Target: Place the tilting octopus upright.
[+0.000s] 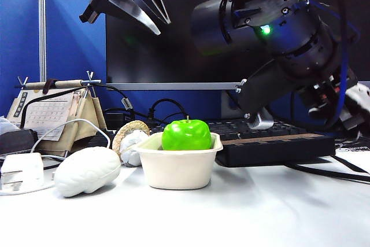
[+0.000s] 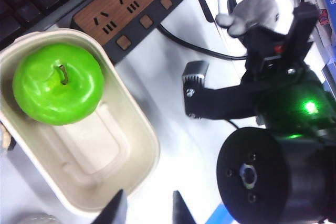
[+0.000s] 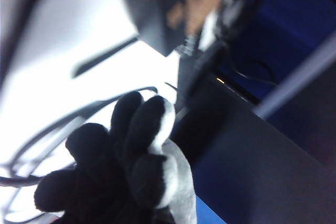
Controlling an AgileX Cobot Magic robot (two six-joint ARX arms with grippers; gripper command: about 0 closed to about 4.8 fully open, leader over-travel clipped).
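Apple (image 1: 186, 135) in bowl (image 1: 177, 170), ctr frame; brain toy (image 1: 87, 170) lower left of it; power strip (image 1: 272, 148) right, behind bowl; calendar (image 1: 46, 113) far left, back.

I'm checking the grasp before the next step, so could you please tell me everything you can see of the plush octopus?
The octopus is a small light-grey plush toy with stubby rounded tentacles, soft and fuzzy-looking. In the left wrist view it sits at the tip of the right gripper, which is shut on it, lifted above the white table near black cables. The right wrist view shows its tentacles close up, mostly in shadow with pale edges. Its eyes and keyring are not visible. The exterior view shows only a bit of it, at the far right edge.
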